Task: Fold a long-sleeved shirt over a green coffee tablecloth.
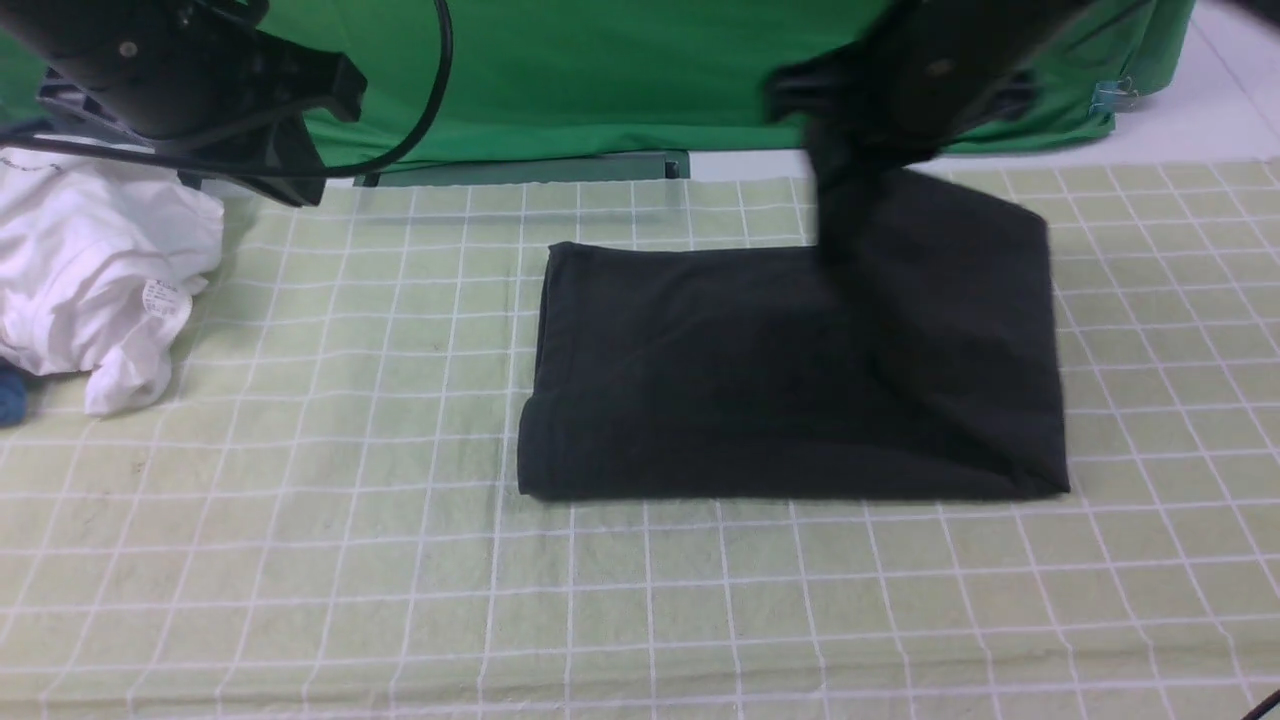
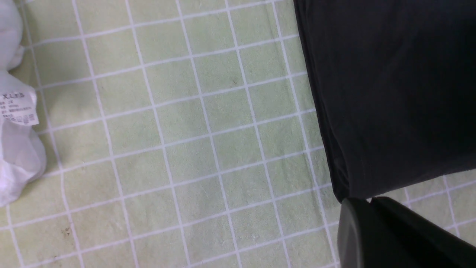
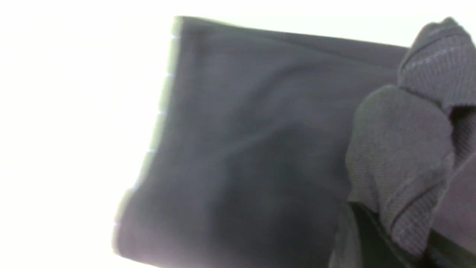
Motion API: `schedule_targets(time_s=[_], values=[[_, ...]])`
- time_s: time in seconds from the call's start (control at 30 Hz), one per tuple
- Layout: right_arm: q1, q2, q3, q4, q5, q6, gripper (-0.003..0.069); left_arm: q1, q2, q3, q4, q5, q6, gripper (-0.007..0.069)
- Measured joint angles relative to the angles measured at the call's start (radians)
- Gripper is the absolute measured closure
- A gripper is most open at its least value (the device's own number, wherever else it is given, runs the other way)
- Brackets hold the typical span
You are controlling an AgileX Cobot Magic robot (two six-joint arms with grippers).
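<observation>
The long-sleeved shirt (image 1: 760,380) lies as a black folded rectangle in the middle of the green coffee tablecloth (image 1: 300,450). Its back right part rises off the cloth in a flap. There my right gripper (image 1: 845,215), blurred, is shut on the fabric. In the right wrist view ribbed black fabric is bunched in the right gripper (image 3: 409,242), with the shirt (image 3: 241,149) spread below. My left arm (image 1: 200,80) is raised at the back left. The left gripper (image 2: 370,201) is shut with nothing in it, above the tablecloth (image 2: 186,149) beside the shirt's edge (image 2: 390,93).
A crumpled white garment (image 1: 90,270) with a small label (image 2: 18,108) lies at the left edge of the cloth. Something blue (image 1: 10,395) shows beside it. A deep-green backdrop (image 1: 600,70) hangs behind the table.
</observation>
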Motion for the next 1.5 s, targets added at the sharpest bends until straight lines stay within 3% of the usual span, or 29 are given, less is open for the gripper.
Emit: schedule_targets(time_s=[0.27,0.47,0.57,0.63,0.83,0.87,0.97,1.1,1.23,1.37,1.5], values=[[0.15,0.141,0.001,0.0,-0.229,0.062,0.0592,0.0,0.0,0.0,0.001,-0.001,0.0,0.0609],[0.192,0.217,0.002,0.002,-0.399,0.064,0.0379,0.0,0.0,0.006,0.002,-0.006,-0.004,0.0609],[0.193,0.215,0.002,0.002,-0.382,0.047,0.0285,0.0,0.0,0.009,0.002,-0.006,-0.005,0.061],[0.189,0.193,0.004,0.002,-0.31,-0.032,0.0232,0.0,0.0,0.009,0.002,-0.006,-0.006,0.061],[0.125,0.085,0.003,-0.014,-0.007,-0.179,0.0224,0.0,0.0,0.013,-0.002,0.014,-0.011,0.061],[0.094,0.04,0.003,-0.044,0.131,-0.209,0.0231,0.0,-0.002,0.028,-0.013,0.014,-0.015,0.061],[0.04,-0.033,0.026,-0.117,0.246,-0.249,0.0254,0.0,-0.004,0.1,-0.07,0.015,-0.016,0.061],[-0.018,-0.128,0.102,-0.162,0.272,-0.258,0.0318,0.0,-0.003,0.238,-0.164,-0.001,-0.011,0.061],[-0.077,-0.246,0.297,-0.18,0.268,-0.267,0.0386,-0.027,-0.002,0.441,-0.245,-0.147,-0.011,0.0586],[-0.113,-0.263,0.454,-0.18,0.175,-0.279,0.0381,-0.091,-0.002,0.551,-0.248,-0.319,-0.011,0.0501],[-0.149,-0.234,0.594,-0.181,0.057,-0.273,0.0305,-0.149,0.009,0.59,-0.246,-0.465,-0.011,0.0356]])
